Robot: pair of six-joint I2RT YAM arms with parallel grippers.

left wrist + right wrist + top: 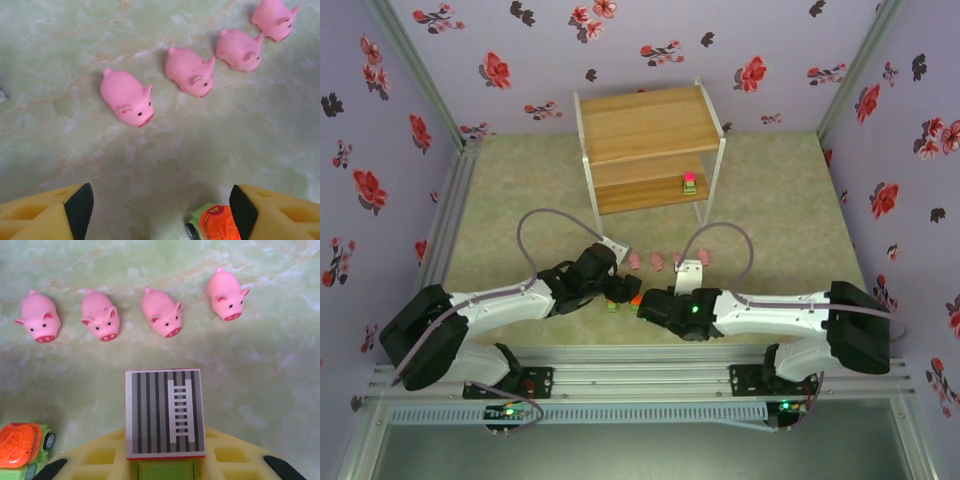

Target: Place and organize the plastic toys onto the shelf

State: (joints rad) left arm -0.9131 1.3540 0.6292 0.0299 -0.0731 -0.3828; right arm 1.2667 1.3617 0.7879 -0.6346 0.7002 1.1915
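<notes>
We see lilac walls printed with red and dark flowers, closing three sides of a pale green, marbled counter, evenly lit.

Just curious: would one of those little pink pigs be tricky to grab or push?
Probably light: the nearest pig is small beside the left gripper. Its smooth, rounded body might slip from a pinch. Sitting low, it would likely slide rather than tip.
</notes>
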